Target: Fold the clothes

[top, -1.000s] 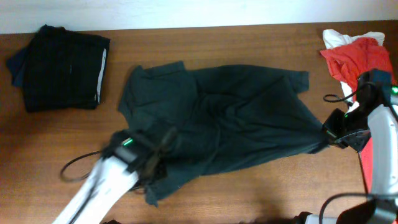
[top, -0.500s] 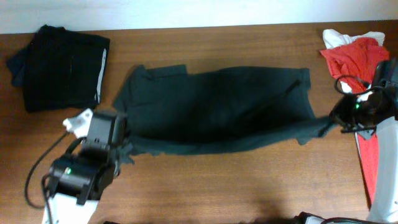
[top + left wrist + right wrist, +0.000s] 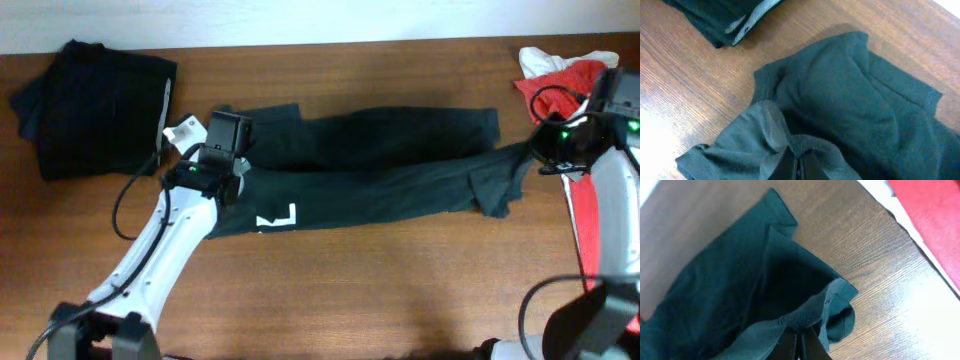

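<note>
T-shirt [image 3: 390,182]: dark, folded lengthwise, white lettering [image 3: 276,215] showing | left end effector [image 3: 799,167], right end effector [image 3: 799,346]: each pinching fabric

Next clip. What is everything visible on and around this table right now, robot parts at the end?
T-shirt: one, dark charcoal with white lettering, stretched left to right across the table's middle, doubled over lengthwise.
Folded garment stack: one, black with a pale striped edge, top left of the overhead view.
Red garment: one, red, crumpled at the right edge.
White garment: one, white, beneath the red one.
Table: one, brown wood.
Left gripper: shut on the T-shirt's left end.
Right gripper: shut on its right end.
</note>
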`<state>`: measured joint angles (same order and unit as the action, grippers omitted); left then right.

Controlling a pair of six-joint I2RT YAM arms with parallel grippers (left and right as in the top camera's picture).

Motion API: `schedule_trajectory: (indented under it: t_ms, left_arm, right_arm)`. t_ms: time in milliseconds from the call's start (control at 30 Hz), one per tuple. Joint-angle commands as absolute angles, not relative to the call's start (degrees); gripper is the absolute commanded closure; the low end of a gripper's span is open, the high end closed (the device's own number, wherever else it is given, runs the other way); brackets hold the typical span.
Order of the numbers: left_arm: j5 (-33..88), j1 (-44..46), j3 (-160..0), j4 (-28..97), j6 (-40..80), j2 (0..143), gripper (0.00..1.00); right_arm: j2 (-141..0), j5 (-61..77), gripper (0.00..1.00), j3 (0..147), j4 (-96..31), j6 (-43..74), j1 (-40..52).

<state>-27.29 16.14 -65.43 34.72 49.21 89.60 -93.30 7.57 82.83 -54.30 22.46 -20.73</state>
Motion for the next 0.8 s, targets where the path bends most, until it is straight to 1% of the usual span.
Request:
schedule_trajectory:
  t_ms: [0, 67, 100, 167, 233, 367, 500, 633, 767]
  left_arm:
    - [-28.56, 15.16, -65.78, 33.17, 48.97, 92.31, 0.99]
    - [-28.51, 14.41, -65.8, 33.67, 47.7, 92.51, 0.99]
    - [-28.32, 14.41, -65.87, 34.11, 44.97, 92.12, 0.99]
    - [-28.32, 14.46, -66.72, 37.71, 43.99, 90.02, 0.99]
    - [-28.32, 14.46, -68.58, 43.86, 43.99, 84.86, 0.99]
    - [-28.1, 14.46, -72.1, 55.7, 40.62, 72.25, 0.99]
    - [-24.05, 14.46, -74.08, 65.87, 40.18, 59.68, 0.99]
    - [-21.58, 14.46, -78.52, 76.01, 40.18, 55.27, 0.99]
    - [-21.17, 14.46, -79.61, 82.17, 40.21, 55.61, 0.99]
  right_arm:
    - [-97.32, 6.9, 0.96, 83.83, -54.19, 22.52, -20.6]
    - [-98.74, 6.9, 0.96, 83.83, -54.52, 22.55, -20.27]
    - [-98.7, 6.9, 0.96, 83.85, -54.65, 22.55, -19.86]
    - [-97.38, 6.96, 0.96, 83.92, -55.79, 22.81, -19.0]
    - [-95.64, 6.94, 0.96, 83.99, -57.67, 22.79, -18.17]
    - [-90.74, 6.9, 0.96, 85.23, -65.91, 22.7, -17.63]
    - [-85.27, 6.87, 0.96, 90.19, -78.19, 19.94, -17.63]
    - [-83.35, 3.64, 0.96, 95.81, -90.24, 18.85, -17.63]
    - [-76.05, 1.41, 0.96, 95.92, -95.68, 18.87, -17.63]
